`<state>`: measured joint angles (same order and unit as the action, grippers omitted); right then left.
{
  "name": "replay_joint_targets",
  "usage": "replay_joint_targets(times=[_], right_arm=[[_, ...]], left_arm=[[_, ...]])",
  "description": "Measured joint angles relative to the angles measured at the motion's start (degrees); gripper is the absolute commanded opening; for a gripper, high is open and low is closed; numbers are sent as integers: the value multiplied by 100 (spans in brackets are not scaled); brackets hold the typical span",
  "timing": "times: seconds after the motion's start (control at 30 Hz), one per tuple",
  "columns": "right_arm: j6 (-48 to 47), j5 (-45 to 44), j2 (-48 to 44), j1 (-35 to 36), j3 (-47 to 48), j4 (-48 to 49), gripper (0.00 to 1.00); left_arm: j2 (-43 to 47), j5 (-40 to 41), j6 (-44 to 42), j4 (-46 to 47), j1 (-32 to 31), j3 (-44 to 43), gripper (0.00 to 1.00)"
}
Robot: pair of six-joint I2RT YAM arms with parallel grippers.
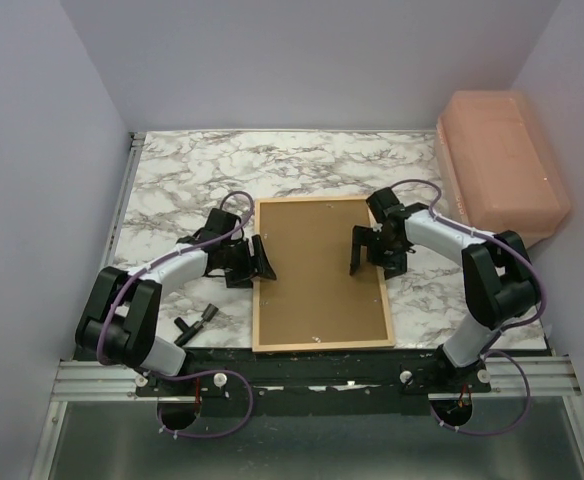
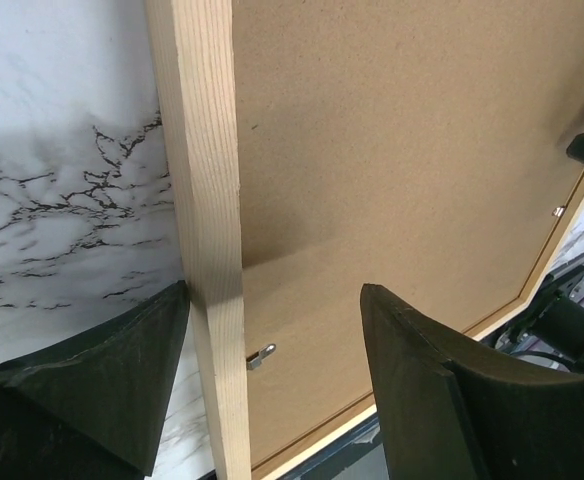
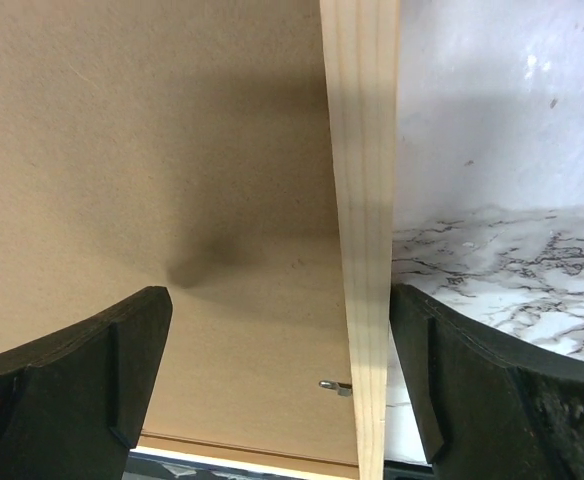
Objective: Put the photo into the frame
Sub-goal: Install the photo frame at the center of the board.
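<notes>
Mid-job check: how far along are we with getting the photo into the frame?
Looks done: the backing board sits inside the frame, back side up. The photo shows in no view; whether it lies under the board I cannot tell. In hand: nothing is gripped; the left hand and right hand are open, each straddling a side rail. Left: confirm the photo and check the metal tabs.

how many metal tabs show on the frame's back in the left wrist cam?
2. One tab against the frame's wooden rail, between the fingers of the left gripper; the other at its opposite edge, at right. More may be hidden.
</notes>
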<state>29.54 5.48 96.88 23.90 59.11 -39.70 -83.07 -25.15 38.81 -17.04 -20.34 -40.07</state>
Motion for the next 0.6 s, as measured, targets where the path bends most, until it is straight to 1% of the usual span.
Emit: replay_joint_targets(times=[0.13, 0.4, 0.53, 0.6], right_arm=[[48, 85, 166, -146, 308, -26, 98], [-59, 11, 898, -411, 1368, -28, 95], [-249, -251, 1259, -481, 1792, -31, 91], [-350, -413, 1427, -492, 1971, -37, 84]], left_arm=[[-103, 11, -111, -245, 85, -219, 71], [-149, 11, -251, -361, 275, -396, 70], [-227, 9, -286, -387, 275, -413, 69], [-280, 9, -302, -391, 275, -413, 68]])
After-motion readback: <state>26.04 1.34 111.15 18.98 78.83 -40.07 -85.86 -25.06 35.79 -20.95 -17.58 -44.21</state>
